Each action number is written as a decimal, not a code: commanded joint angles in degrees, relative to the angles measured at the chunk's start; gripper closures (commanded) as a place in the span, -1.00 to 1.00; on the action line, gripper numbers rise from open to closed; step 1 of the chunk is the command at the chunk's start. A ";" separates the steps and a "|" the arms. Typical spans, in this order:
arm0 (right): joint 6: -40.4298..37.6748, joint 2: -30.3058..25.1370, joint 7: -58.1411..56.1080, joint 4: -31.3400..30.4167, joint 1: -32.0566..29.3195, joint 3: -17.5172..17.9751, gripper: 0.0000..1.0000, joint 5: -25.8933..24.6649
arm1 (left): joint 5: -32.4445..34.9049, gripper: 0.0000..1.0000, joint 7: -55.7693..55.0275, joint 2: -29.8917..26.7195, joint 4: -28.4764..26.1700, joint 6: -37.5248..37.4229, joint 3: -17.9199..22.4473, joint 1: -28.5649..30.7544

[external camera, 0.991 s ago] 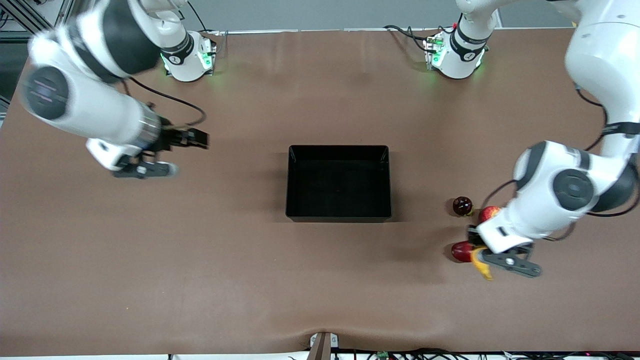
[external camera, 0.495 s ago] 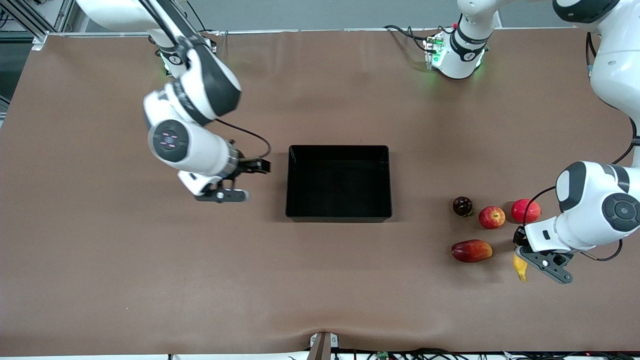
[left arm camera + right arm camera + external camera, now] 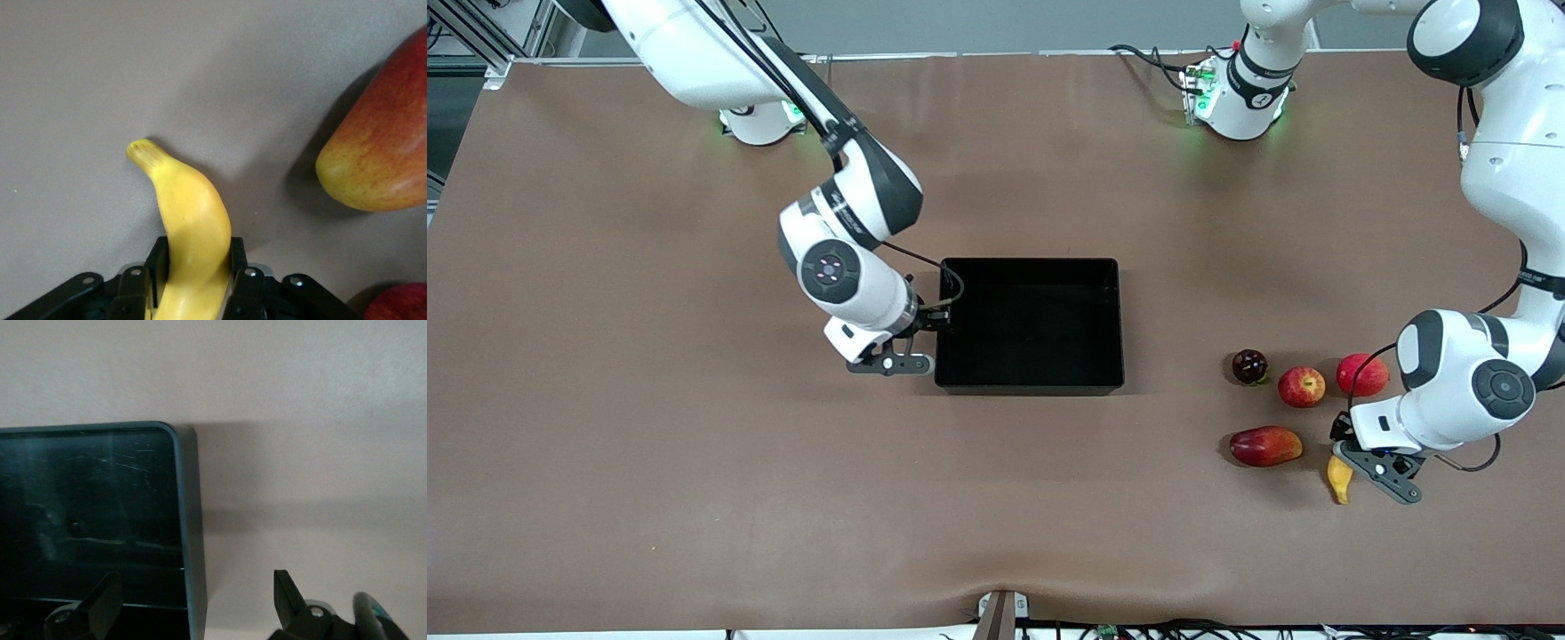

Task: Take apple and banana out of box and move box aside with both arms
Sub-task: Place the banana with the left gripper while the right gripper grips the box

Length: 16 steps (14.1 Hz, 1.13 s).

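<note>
We note the box (image 3: 1030, 325) sits empty mid-bench; the apple (image 3: 1302, 387) lies out with the other fruit toward the left arm's end. The left hand (image 3: 1347, 462) is clamped on the banana (image 3: 1339, 479), low over the bench, probably to set it down beside the oblong fruit (image 3: 1265, 445). The right hand (image 3: 941, 322), fingers spread wide and holding nothing, straddles the box wall, seemingly to grip it for the two-arm shift.

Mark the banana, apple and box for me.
banana (image 3: 190, 213): left wrist view, mid-body of the peel.
apple (image 3: 1302, 387): front view, top of the fruit.
box (image 3: 1030, 388): front view, wall nearest the camera.
</note>
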 commanded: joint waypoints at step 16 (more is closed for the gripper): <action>3.52 1.38 5.72 -1.26 0.88 0.07 1.00 -4.32 | -6.37 -1.00 -7.93 -8.79 -1.71 -8.11 -5.80 1.07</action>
